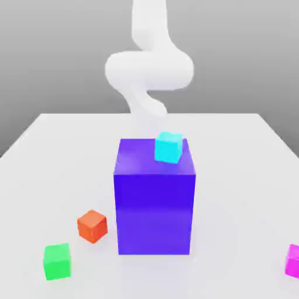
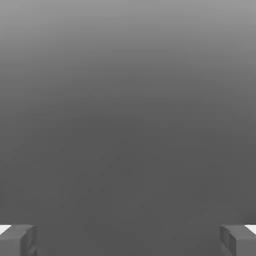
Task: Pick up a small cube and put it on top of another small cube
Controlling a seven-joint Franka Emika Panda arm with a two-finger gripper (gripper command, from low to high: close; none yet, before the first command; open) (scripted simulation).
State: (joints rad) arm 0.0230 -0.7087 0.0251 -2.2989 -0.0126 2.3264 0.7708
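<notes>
A small cyan cube (image 1: 169, 146) sits on top of a tall blue block (image 1: 155, 204) in the middle of the white table (image 1: 233, 175), near the block's far right corner. On the table, to the exterior view's left of the block, lies a small red cube (image 1: 92, 226), and a small green cube (image 1: 57, 261) lies nearer the front. A small magenta cube (image 1: 293, 260) lies at the exterior view's right edge. The white arm (image 1: 149, 70) rises behind the block. In the hand view my gripper (image 2: 128, 240) is open, its fingertips (image 2: 17, 239) far apart with nothing between them against a plain grey background.
The tall blue block stands as the one big obstacle at the table's centre. The table's far edge runs behind the arm's base.
</notes>
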